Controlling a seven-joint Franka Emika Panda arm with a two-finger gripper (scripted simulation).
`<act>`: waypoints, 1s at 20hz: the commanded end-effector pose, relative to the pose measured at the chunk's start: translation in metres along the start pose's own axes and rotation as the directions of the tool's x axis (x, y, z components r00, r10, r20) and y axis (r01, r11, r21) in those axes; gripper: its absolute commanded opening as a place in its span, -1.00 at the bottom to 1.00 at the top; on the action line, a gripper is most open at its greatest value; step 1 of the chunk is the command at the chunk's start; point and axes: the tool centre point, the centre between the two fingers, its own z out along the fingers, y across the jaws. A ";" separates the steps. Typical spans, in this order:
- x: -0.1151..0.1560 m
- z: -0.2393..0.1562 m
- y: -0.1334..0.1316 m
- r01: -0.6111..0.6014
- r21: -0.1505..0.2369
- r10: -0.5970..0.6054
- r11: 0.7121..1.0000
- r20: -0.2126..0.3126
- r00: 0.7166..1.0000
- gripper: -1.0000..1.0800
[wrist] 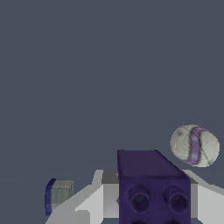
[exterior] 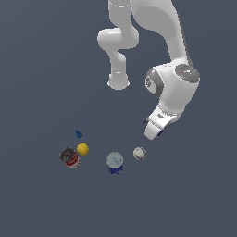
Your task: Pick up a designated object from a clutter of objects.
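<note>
The designated object, a tiny dark purple blocky piece (wrist: 153,183) with two round studs, sits between my fingers in the wrist view. In the exterior view it shows only as a purple speck (exterior: 161,133) at the fingertips. My gripper (exterior: 155,131) is tilted and low, to the exterior view's right of the clutter. Its jaws are closed against both sides of the piece. The left finger (wrist: 89,203) and right finger (wrist: 210,201) flank it. The whitish ball (exterior: 140,153) lies just below and to the left of the gripper; it also shows in the wrist view (wrist: 194,145).
A tiny grey-white piece (wrist: 59,195) lies beside the left finger. Towards the exterior view's left lie a blue can with a pale top (exterior: 114,163), a yellow ball (exterior: 83,149), a red-and-dark can (exterior: 70,158) and a tiny blue pointed piece (exterior: 78,134).
</note>
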 end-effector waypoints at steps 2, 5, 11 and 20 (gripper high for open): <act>-0.004 -0.040 0.014 0.001 0.001 -0.001 1.000 -0.001 1.000 -1.00; -0.007 -0.074 0.026 0.001 0.002 -0.001 1.000 -0.002 1.000 -1.00; -0.011 -0.136 0.050 0.001 0.002 -0.001 1.000 -0.002 1.000 -1.00; -0.014 -0.195 0.074 -0.001 0.001 0.001 1.000 -0.001 1.000 -1.00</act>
